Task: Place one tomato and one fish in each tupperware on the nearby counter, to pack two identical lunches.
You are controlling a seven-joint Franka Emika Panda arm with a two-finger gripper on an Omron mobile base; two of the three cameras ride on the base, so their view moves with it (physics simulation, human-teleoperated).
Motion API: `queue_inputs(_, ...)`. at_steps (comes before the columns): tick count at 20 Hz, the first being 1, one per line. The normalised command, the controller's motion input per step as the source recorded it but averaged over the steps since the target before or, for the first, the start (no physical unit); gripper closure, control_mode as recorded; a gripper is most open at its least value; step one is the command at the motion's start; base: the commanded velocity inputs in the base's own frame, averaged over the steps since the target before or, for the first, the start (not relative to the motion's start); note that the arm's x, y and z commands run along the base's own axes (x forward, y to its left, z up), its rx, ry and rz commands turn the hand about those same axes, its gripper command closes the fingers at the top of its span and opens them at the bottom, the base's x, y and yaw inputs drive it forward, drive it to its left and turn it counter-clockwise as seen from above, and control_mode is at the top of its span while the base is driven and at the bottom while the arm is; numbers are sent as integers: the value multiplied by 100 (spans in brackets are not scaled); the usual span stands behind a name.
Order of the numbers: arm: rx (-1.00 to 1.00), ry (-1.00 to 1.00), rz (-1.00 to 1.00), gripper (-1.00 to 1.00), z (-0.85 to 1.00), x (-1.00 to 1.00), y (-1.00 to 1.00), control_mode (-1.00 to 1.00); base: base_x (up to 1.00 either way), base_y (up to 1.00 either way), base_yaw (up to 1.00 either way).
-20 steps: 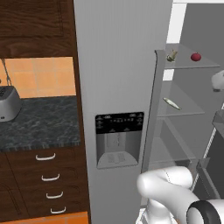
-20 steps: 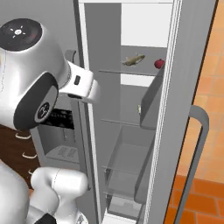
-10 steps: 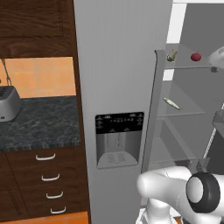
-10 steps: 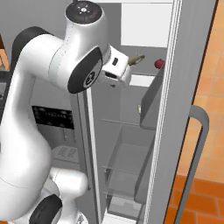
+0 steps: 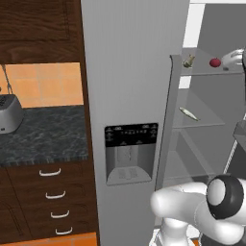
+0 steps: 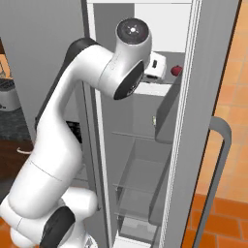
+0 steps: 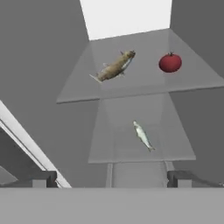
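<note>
Two fish, one tomato in sight: all sitting in the open fridge (image 5: 134, 86), none packed yet.
Gripper: my gripper (image 7: 112, 178) is spread wide with nothing between the tips, hanging in front of the glass shelves and looking in at them.
Tomato: the tomato (image 7: 170, 63) is on the upper shelf (image 7: 78, 87), right side, well clear of the brown fish (image 7: 114, 66) to its left. From the right base view it shows as a red dot (image 6: 177, 70) just past my wrist.
Other fish: a slim silvery fish (image 7: 143, 135) lies on the lower shelf (image 7: 175, 148), nearer me than the top pair.
Table: the table (image 5: 43, 137) is off to the left past the fridge door, with a toaster (image 5: 9, 114) on it. I can't spot the tupperware from here.
Step in hand, my guess: going for something on the upper shelf, probably the tomato since it's closest to my hand.
How I'd do it: come in level over the shelf edge, centre the tomato between the tips, close gently so it doesn't roll back.
Watch out: shelf lip and door frame are tight on the way out.
</note>
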Motion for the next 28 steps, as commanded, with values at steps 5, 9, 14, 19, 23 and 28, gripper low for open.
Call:
queue_inputs(5,-21,-3,-5,-100,0,100,-20,-100,0,0,0)
queue_inputs(9,-3,15,-12,-100,12,95,-59,-100,0,0,0)
queue_inputs(14,-5,8,-24,-100,36,50,-43,-100,0,0,0)
queue_inputs(19,14,13,-9,-100,-11,2,-43,-100,0,0,0)
queue_inputs(23,24,14,0,-100,-25,51,-31,-100,0,0,0)
queue_inputs(28,10,3,0,-100,-15,75,-41,-100,0,0,0)
